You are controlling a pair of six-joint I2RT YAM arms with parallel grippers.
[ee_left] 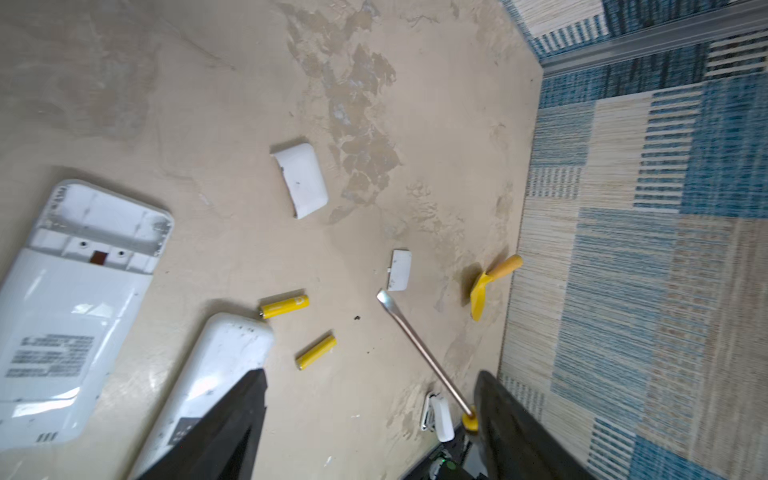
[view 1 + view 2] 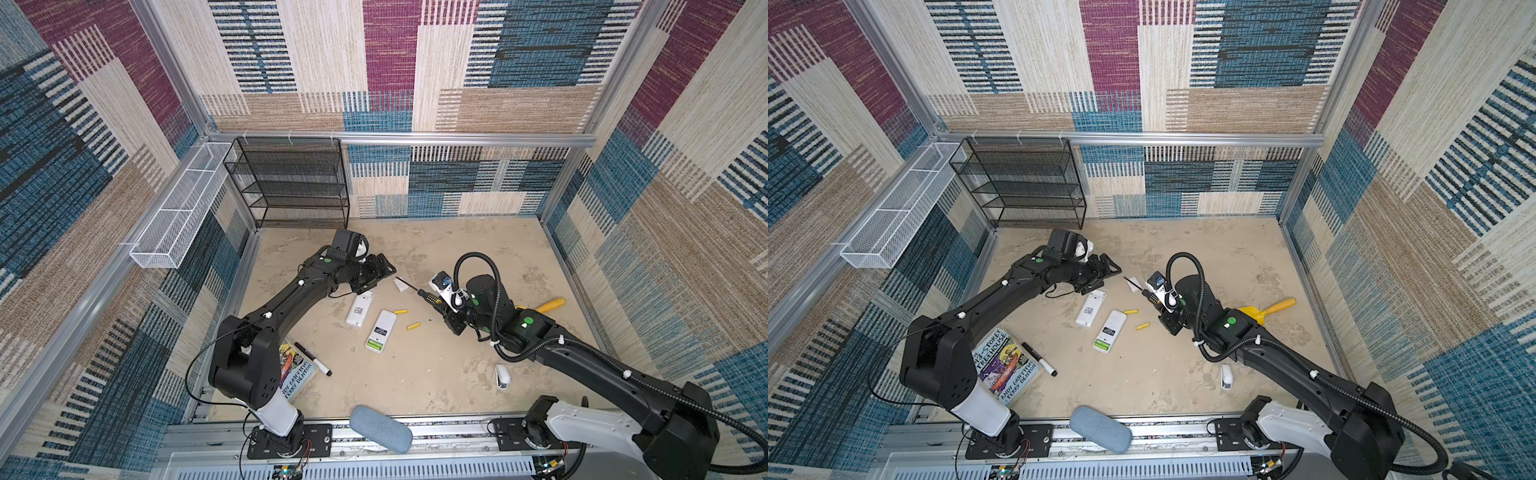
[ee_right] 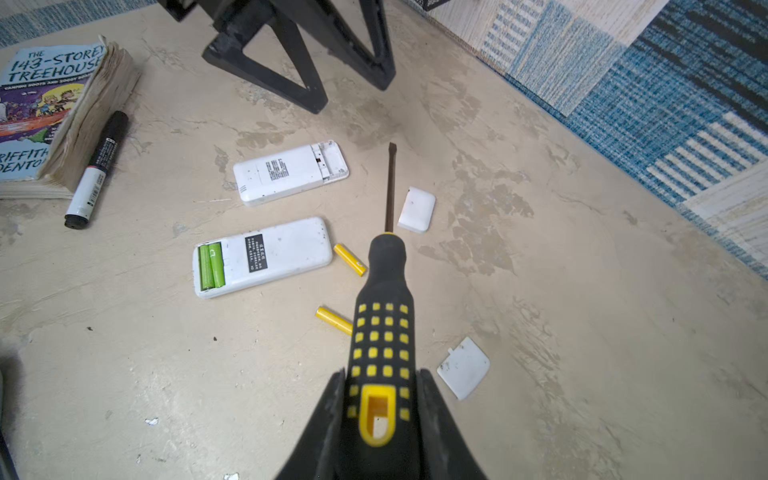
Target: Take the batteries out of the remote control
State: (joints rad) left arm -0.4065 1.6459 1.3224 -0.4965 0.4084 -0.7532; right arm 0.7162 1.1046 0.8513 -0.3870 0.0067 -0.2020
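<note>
Right gripper (image 3: 382,372) clamped on screwdriver (image 3: 384,291); left gripper (image 1: 370,372) wide, empty. Risk: near remote (image 3: 286,253) unpinned, may skid when green batteries (image 3: 211,266) pried.

From my station I look down into a booth closed in by woven patchwork wall panels (image 2: 390,62) in blue, maroon, cream and tan, some patches striped, on the back and both sides. Silver aluminium frame rails (image 2: 457,141) run along the back wall and up the corners. The beige, mottled desk top (image 2: 478,245) has darker worn patches. At its back left corner a black wire-mesh shelf rack (image 2: 291,183) with several tiers stands against the back wall. Just beside it, a long white wire-mesh basket (image 2: 178,212), split into compartments, hangs on the left side rail above the desk. A grey slotted strip (image 2: 353,471) runs along the near edge. The light is even and soft, with faint shadows.
</note>
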